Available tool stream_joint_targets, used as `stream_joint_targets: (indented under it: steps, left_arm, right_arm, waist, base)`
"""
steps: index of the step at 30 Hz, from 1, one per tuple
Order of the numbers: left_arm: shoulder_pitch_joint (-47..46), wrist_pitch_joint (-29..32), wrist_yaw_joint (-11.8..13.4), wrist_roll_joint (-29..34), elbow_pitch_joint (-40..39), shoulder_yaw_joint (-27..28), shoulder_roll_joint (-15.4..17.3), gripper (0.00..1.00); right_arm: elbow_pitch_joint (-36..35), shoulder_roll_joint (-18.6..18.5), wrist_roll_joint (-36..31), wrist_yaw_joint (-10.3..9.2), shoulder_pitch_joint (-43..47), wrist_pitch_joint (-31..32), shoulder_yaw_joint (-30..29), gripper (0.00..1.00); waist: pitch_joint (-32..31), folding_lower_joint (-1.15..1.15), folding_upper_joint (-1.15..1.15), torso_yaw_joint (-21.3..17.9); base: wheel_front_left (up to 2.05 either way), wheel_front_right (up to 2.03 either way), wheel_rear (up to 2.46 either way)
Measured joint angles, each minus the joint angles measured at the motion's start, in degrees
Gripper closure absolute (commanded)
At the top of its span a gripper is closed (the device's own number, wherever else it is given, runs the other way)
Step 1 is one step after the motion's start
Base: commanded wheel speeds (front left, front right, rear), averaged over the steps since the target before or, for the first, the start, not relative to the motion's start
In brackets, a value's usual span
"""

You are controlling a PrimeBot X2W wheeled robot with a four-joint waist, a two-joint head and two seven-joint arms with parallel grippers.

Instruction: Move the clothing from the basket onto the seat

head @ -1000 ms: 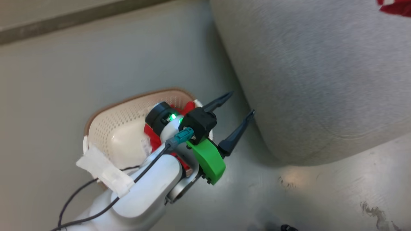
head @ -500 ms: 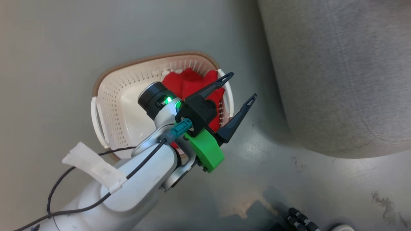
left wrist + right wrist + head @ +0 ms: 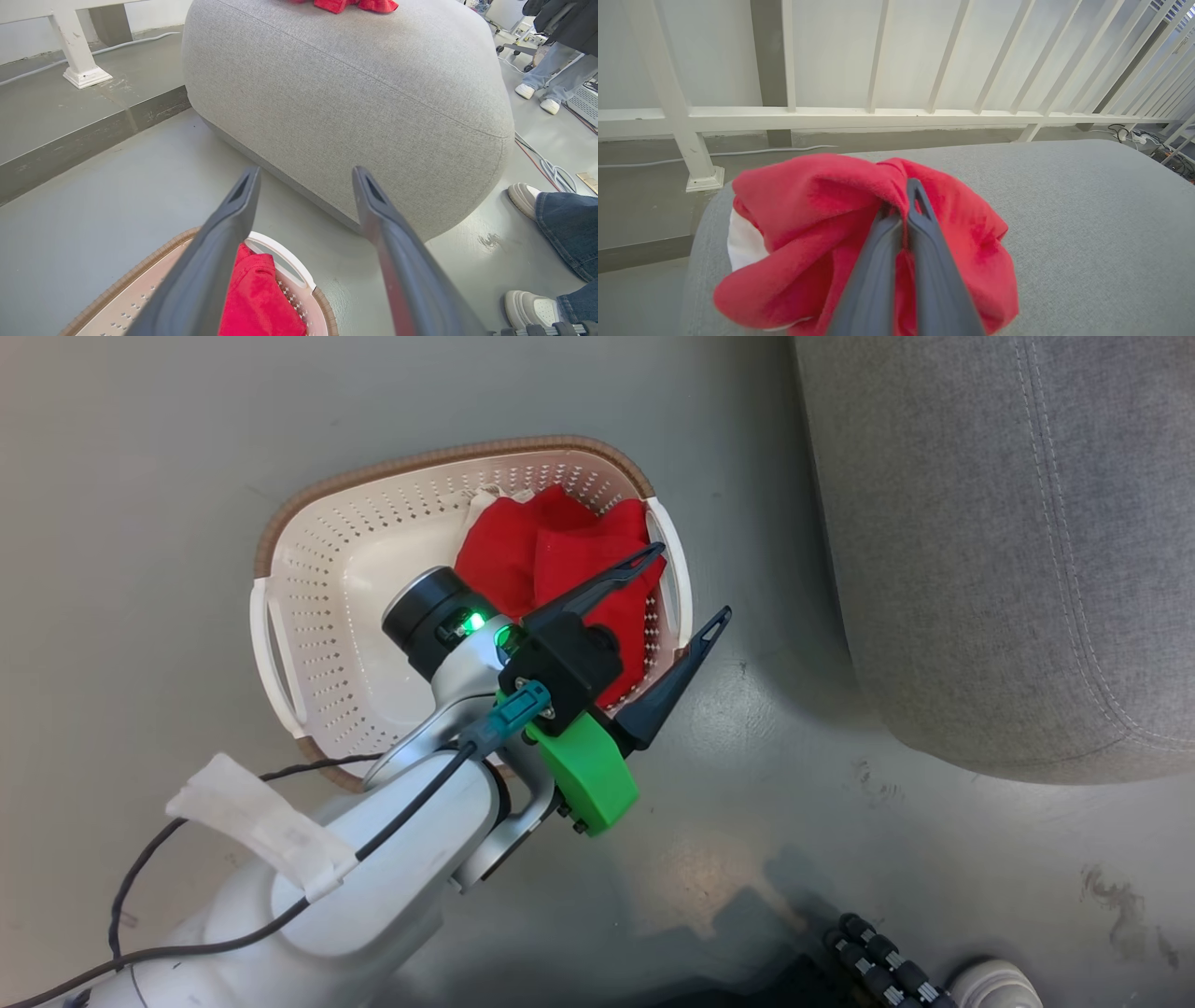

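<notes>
left gripper [image 3: 691, 582]: fingers spread wide, nothing between them; hovers above the basket's 3 o'clock rim in the head view, tips aimed toward 1 o'clock.
right gripper [image 3: 903, 200]: fingers pressed together on a bunched fold of a second garment [image 3: 808, 200], which rests on top of the seat.
red garment [image 3: 551, 560]: crumpled in the basket's 1 o'clock corner, against the wall; a pale edge shows at its 10 o'clock side.
basket [image 3: 317, 616]: stands on the floor [image 3: 140, 476]; the rest of its bottom is bare.
seat [image 3: 1008, 551]: at 3 o'clock of the basket, near but apart, a strip of floor between.
stage, judged: one piece delivered but not let go; one piece left to fetch, with the left arm placed to descend for it.
risk 1: one finger appears over the cloth, the other outside the rim. a straight drop could straddle or strike the wall and shove or tip the light basket.
risk 2: the cloth hugs the perforated wall. a shallow pinch may take only a top fold, and soft fabric could slip out in the lift.
risk 3: the second garment sits near the seat's rounded edge; released there, it may slide to the floor.
bystander: a person's foot [image 3: 523, 198] at 4 o'clock in the left wrist view; a wide swing that way is a hazard.
</notes>
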Motion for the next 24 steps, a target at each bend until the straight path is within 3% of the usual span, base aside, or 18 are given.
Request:
stream_joint_targets:
  steps: [5,6,7,8,9,10,24]
  left_arm:
    - [0.0,0.2,0.1,0.0,-0.4,0.3,1.0,0.0]
    - [0.0,0.3,0.1,0.0,-0.5,0.5,1.3,0.0]
    - [0.0,0.3,0.2,0.0,-0.6,0.7,1.3,0.0]
    - [0.0,0.3,0.2,0.0,-0.7,0.8,1.3,0.0]
    - [0.0,0.3,0.2,0.0,-0.8,1.0,1.3,0.0]
    - [0.0,0.3,0.2,0.0,-0.8,1.2,1.4,0.0]
    - [0.0,-1.5,0.3,-1.1,0.4,3.7,3.1,0.0]
  right_arm:
    - [1.6,1.8,0.1,0.31,0.1,-1.3,1.5,1.0]
    - [1.7,2.2,0.1,0.6,0.1,-1.8,1.8,0.91]
    - [1.8,2.8,0.1,0.74,0.1,-2.3,2.2,0.71]
    - [2.1,3.2,0.1,1.09,0.1,-2.8,2.5,0.62]
    - [2.4,3.6,0.1,1.13,0.1,-3.3,2.8,0.38]
    - [2.6,4.0,0.1,1.27,0.2,-3.8,3.2,0.01]
    - [4.6,8.8,-0.1,4.16,6.2,-7.0,5.5,0.0]
  waist:
    - [0.3,0.0,0.0,-0.5]
    - [0.4,0.0,0.0,-0.7]
    - [0.4,0.0,0.0,-0.9]
    - [0.5,0.0,0.0,-1.2]
    - [0.5,0.0,0.0,-1.4]
    - [0.5,0.0,0.0,-1.7]
    - [-2.6,-0.01,0.0,-4.9]
  base:
    - [0.0,0.0,0.0]
    - [0.0,0.0,0.0]
    - [0.0,0.0,0.0]
    - [0.0,0.0,0.0]
    - [0.0,0.0,0.0]
    - [0.0,0.0,0.0]
    - [0.0,0.0,0.0]
